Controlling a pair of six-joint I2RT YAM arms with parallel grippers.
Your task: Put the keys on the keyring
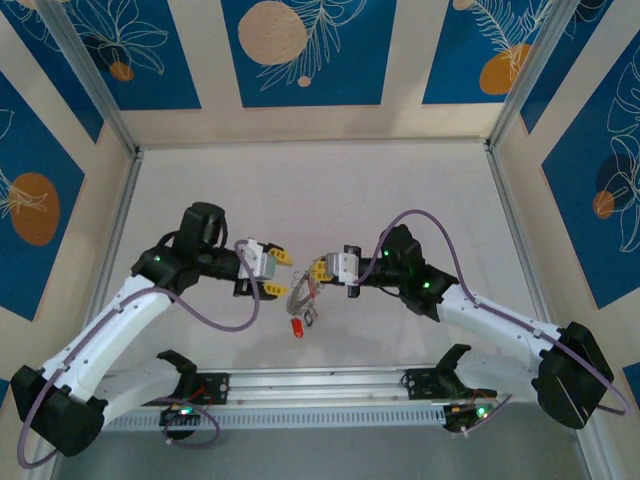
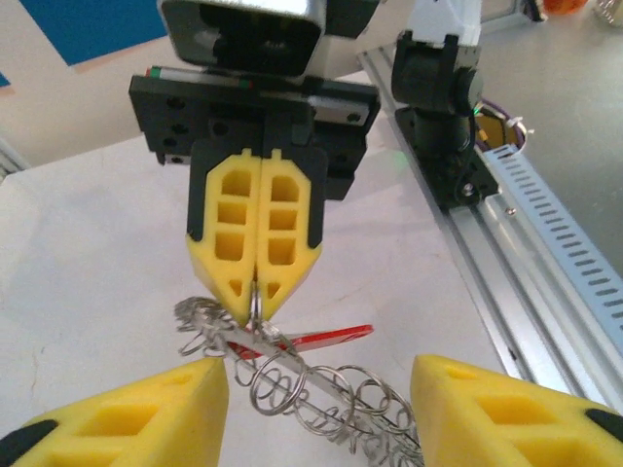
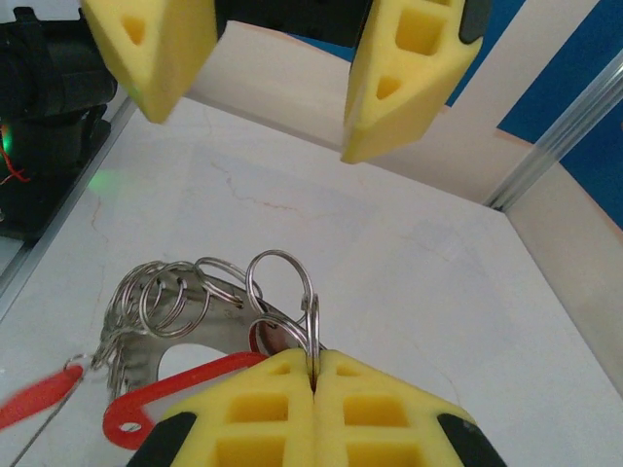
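Observation:
The keyring (image 3: 185,336) is a grey metal ring with many small wire loops along its rim. It hangs between the two arms well above the table (image 1: 300,296). My right gripper (image 3: 313,358) is shut on one of those small loops at the rim (image 2: 255,309). My left gripper (image 2: 318,368) is open, its yellow fingers (image 2: 136,418) on either side of the looped rim without touching it. A key with a red head (image 3: 185,381) hangs under the ring, and another red piece (image 3: 34,397) dangles further left. In the top view a red key (image 1: 297,328) shows below the ring.
The aluminium rail (image 1: 320,385) with the arm bases runs along the near edge. Low walls and corner posts (image 1: 505,190) close in the white table (image 1: 400,190). The right arm's purple cable (image 1: 440,235) loops above its wrist.

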